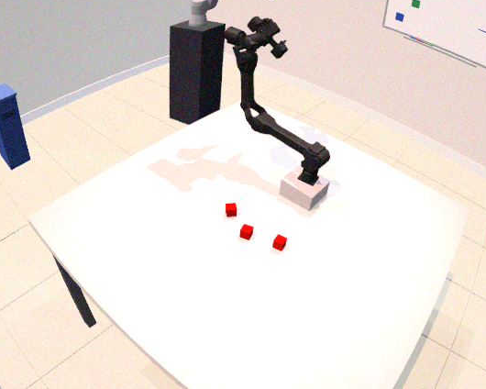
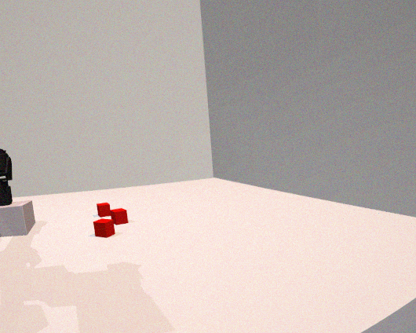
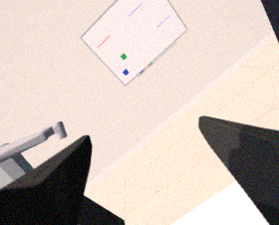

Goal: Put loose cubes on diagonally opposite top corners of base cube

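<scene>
So your gripper (image 1: 282, 50) (image 3: 145, 130) is spread wide with nothing in it, up high and aimed off toward the whiteboard (image 1: 447, 14) (image 3: 137, 37). All three red cubes are sitting on the counter (image 1: 240, 303) (image 2: 260, 259) (image 3: 219, 211), out in front of the arm's pale block (image 1: 296, 194) (image 2: 10, 221): one cube (image 1: 231, 210), a middle cube (image 1: 246, 232) and a third cube (image 1: 280, 243), all apart, nothing stacked. They look identical, so I can't tell you which one is the fixed base; sort that out before you grab anything.

Handling-wise, I'd guess they're light and stiff, like small wood or plastic blocks. They shouldn't squash or break easily, but smooth faces could slip or twist if you pinch near an edge. Come straight down, square your fingers to two opposite side faces, and grip around mid-height so it stays level. They look turned differently, so match your wrist to each one. For the second cube, don't worry about your finger thickness, because the gap to the first cube will fit a finger; pick either pair of opposite side faces.
</scene>
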Robot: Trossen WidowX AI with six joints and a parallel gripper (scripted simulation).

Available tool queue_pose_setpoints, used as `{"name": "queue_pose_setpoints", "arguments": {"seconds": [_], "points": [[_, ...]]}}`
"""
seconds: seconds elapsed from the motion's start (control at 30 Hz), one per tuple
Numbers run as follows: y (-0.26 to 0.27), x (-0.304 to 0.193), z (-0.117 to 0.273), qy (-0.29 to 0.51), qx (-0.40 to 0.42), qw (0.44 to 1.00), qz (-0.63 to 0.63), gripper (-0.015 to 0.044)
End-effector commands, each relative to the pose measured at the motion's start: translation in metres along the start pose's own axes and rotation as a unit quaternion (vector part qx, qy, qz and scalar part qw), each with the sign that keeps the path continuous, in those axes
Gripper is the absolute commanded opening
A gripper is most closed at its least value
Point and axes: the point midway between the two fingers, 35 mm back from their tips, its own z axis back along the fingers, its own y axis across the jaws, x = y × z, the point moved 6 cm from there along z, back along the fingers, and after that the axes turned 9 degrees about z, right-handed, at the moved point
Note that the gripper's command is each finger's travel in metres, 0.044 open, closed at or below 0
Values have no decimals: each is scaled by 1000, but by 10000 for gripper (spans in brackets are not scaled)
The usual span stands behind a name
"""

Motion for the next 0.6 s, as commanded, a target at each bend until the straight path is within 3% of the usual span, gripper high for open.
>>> {"name": "queue_pose_setpoints", "arguments": {"seconds": [0.0, 0.13, 0.57], "points": [[-1, 2, -1, -2, -1, 1000, 0, 374], [-25, 41, -24, -44, -32, 998, 9, 269], [-152, 175, -55, -192, -208, 957, 57, 265]]}}
